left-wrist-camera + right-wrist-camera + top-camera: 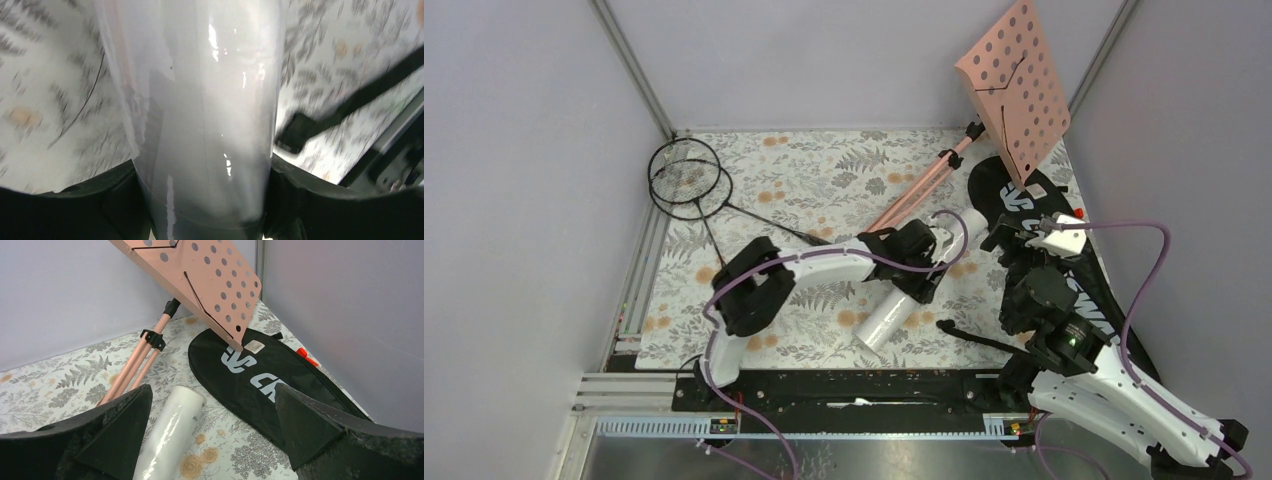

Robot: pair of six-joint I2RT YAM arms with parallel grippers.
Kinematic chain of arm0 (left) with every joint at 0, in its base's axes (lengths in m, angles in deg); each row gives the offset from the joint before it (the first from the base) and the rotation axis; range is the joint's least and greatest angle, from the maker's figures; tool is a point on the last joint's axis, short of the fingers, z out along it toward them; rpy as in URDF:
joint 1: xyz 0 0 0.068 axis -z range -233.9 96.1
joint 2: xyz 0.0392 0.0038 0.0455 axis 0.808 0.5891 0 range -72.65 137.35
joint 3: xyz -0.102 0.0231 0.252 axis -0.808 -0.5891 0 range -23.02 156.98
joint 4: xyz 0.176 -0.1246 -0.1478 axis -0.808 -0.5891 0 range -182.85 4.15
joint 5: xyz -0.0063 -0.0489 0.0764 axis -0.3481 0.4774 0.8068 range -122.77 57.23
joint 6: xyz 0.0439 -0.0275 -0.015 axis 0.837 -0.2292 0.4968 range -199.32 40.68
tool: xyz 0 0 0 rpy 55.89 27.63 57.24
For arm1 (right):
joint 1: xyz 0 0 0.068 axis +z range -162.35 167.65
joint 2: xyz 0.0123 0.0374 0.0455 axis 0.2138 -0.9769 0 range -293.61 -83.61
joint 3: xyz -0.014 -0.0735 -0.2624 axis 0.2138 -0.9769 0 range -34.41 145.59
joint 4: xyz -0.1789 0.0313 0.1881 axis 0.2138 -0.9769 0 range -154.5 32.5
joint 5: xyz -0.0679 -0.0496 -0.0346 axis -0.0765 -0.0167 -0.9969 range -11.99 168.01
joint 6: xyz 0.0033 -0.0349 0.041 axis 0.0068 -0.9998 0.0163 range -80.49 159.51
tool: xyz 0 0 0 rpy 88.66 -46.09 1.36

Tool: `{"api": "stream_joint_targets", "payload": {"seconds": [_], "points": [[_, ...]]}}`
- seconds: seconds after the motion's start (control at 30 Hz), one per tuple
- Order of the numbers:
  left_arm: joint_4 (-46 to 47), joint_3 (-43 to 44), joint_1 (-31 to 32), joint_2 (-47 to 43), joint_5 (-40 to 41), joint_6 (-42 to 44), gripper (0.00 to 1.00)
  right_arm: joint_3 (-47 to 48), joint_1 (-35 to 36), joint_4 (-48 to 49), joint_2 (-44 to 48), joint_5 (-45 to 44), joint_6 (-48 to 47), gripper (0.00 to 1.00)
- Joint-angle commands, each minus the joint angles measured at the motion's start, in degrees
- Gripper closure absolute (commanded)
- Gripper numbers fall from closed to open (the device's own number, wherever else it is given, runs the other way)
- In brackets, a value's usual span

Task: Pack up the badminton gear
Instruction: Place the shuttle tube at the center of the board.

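White and glossy, the long plastic tube [886, 320] slants across the middle of the fern-printed tablecloth [824, 170], and your left gripper [916, 272] pinches it between its jaws, one finger on each side. Your right gripper [211, 407] hangs with jaws spread wide above the black racket-shaped bag [250, 385] along the cloth's right edge.

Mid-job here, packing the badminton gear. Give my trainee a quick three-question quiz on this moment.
1. Fill in: the two rackets lie in the far ____ corner.
2. True or false: the right claw, near the black bag, is open and empty.
3. The left claw grips: A racket, B white tube, C bag?
Key: 1 left; 2 true; 3 B.
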Motion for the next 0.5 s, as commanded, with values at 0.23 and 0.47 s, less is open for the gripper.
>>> {"api": "stream_joint_targets", "payload": {"seconds": [0.23, 0.47], "points": [[3.50, -13.90, -4.92, -29.83, 13.24, 36.04, 0.40, -1.46, -0.69, 10.37, -1.23, -2.12, -6.20, 0.00], [8.25, -9.55, -23.46, -24.40, 6.86, 52.99, 0.36, -3.40, -1.18, 15.89, -2.04, 3.64, -12.40, 0.00]]}}
